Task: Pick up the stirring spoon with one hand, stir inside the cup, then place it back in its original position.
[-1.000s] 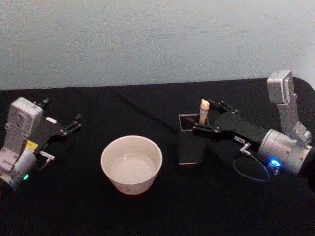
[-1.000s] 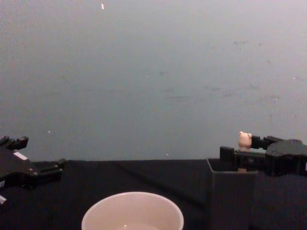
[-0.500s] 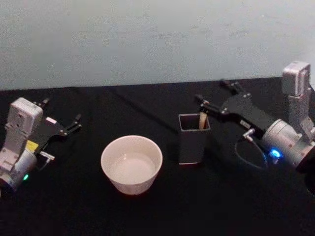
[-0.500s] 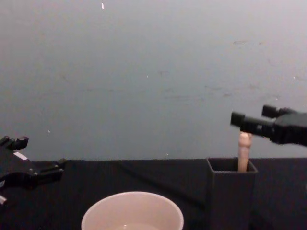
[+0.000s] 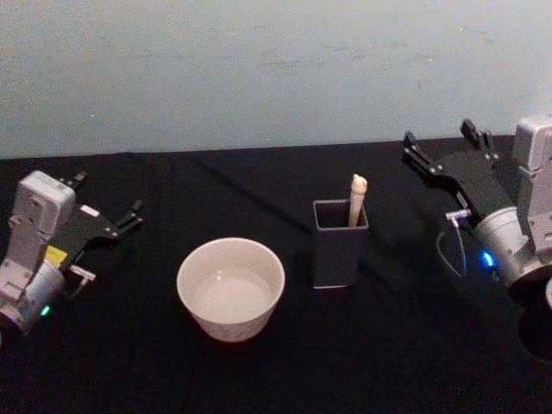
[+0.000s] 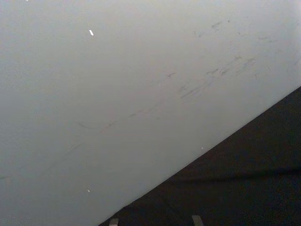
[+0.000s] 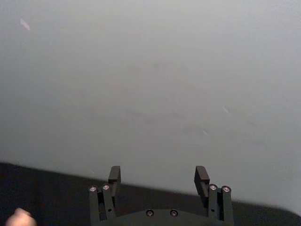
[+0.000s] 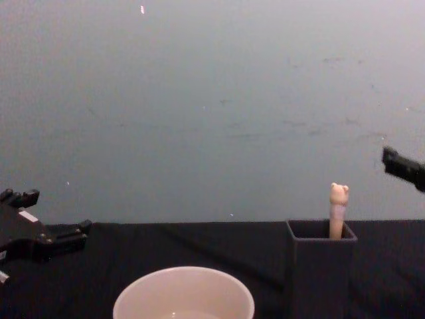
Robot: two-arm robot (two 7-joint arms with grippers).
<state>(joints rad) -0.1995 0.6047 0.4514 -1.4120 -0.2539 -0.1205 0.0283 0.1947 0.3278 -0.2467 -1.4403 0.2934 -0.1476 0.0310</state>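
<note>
Scene: While both arms are held away from the things, a black-covered tabletop (image 5: 259, 379) is seen before a pale wall (image 5: 259, 69).
Stirring spoon: the stirring spoon (image 5: 355, 200) is stood in the dark grey square holder (image 5: 338, 244), leaning against its right inner side; in the chest view the beige handle with the bear head (image 8: 339, 193) is seen rising above the holder's rim, while the metal stem and bowl are hidden inside.
Cup: the cream-coloured cup (image 5: 230, 288) is set on the tabletop just left of the holder, apart from it, nearer the robot.
Right claw: the right claw (image 5: 440, 145) is held raised, well to the right of the holder and behind it; its fingers (image 7: 114, 175) are spread wide with nothing between them, as the right wrist view shows.
Left claw: the left claw (image 5: 108, 204) is parked at the left edge of the tabletop, well apart from the cup; its fingers are spread and nothing is held.
</note>
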